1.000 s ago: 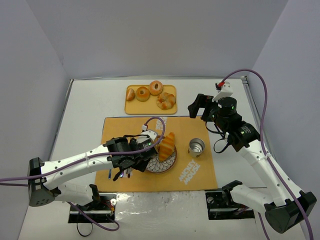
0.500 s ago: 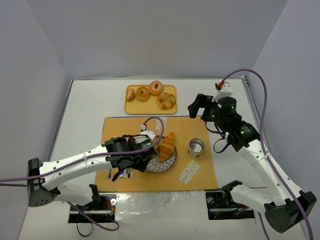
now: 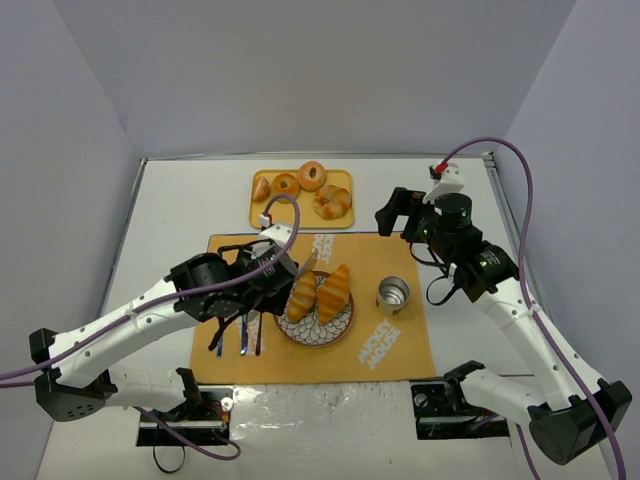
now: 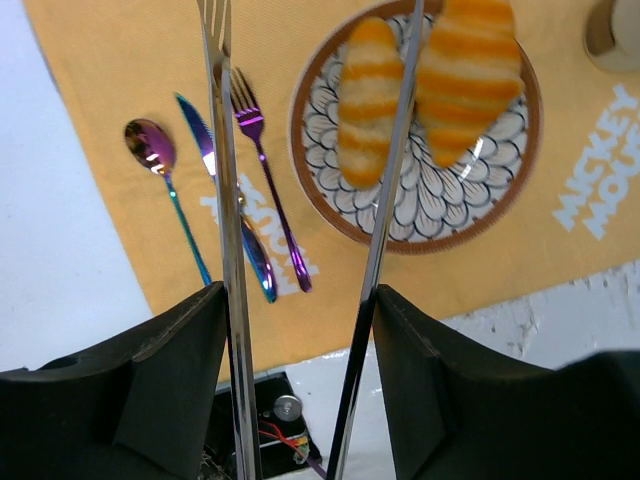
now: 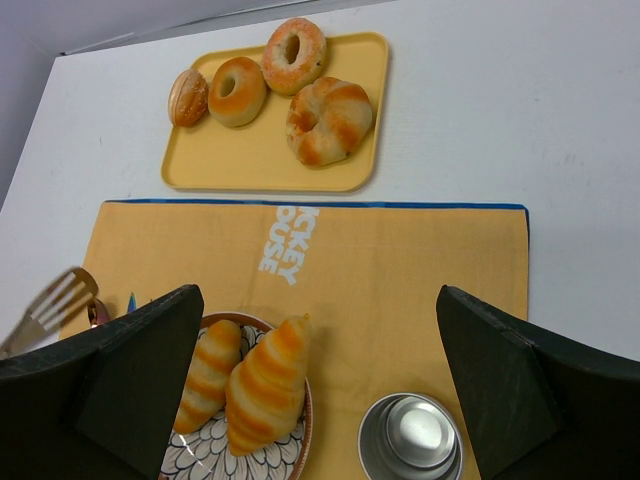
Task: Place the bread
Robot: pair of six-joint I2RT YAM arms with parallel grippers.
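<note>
Two striped golden rolls, the bread, lie side by side on a patterned plate (image 3: 318, 328): the smaller (image 3: 302, 297) on the left, the larger (image 3: 334, 291) on the right. My left gripper (image 3: 262, 285) is shut on a pair of metal tongs (image 4: 222, 150). The tongs' blades are spread above the plate with nothing pinched. In the left wrist view the smaller roll (image 4: 368, 100) shows between the blades and the larger (image 4: 465, 70) beyond the right one. My right gripper (image 5: 320, 400) hangs open and empty above the mat's far right.
A spoon (image 4: 150, 150), knife (image 4: 225, 210) and fork (image 4: 262, 170) lie left of the plate on the orange placemat (image 3: 390, 345). A metal cup (image 3: 393, 294) stands to the plate's right. A yellow tray (image 3: 300, 213) behind holds ring-shaped breads and a knotted bun.
The left arm has lifted and drawn back to the left from the plate. The smaller roll now lies free beside the larger one, and the tongs have spread apart.
</note>
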